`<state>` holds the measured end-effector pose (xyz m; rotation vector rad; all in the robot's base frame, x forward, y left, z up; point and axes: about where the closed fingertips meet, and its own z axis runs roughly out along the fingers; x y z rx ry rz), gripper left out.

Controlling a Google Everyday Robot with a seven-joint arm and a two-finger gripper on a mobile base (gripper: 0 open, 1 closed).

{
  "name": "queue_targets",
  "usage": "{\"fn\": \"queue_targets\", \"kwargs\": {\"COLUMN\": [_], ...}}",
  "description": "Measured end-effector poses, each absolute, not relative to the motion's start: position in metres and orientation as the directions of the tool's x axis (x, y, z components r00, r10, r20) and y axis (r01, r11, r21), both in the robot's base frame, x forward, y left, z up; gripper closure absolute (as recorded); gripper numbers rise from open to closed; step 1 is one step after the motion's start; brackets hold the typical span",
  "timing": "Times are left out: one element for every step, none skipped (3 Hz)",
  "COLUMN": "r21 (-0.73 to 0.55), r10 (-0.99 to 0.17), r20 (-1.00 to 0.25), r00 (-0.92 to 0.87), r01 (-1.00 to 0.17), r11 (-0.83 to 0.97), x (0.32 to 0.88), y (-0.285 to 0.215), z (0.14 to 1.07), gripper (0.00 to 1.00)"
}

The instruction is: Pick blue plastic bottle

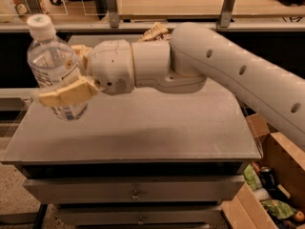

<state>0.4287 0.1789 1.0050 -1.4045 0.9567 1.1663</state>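
Observation:
The blue plastic bottle is a clear, faintly bluish water bottle with a white screw cap, at the left of the camera view. It is upright and held up off the grey table. My gripper is shut on the bottle, one tan finger across its front and the other behind it. The white arm reaches in from the right.
A snack bag shows behind the arm at the table's back. A cardboard box with cans and wrappers stands on the floor at the right. Drawers lie under the table top. A shelf rail runs along the back.

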Motion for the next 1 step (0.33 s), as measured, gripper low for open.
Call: {"fn": "queue_targets", "kwargs": {"r21": [-0.230], "r10": [0.041], "r20": [-0.973], "r00": [0.226], "r01": [-0.962], "r11": [-0.148], "x": [0.4272], "y": [0.1765], "z": [1.0167], "gripper": [1.00]}}
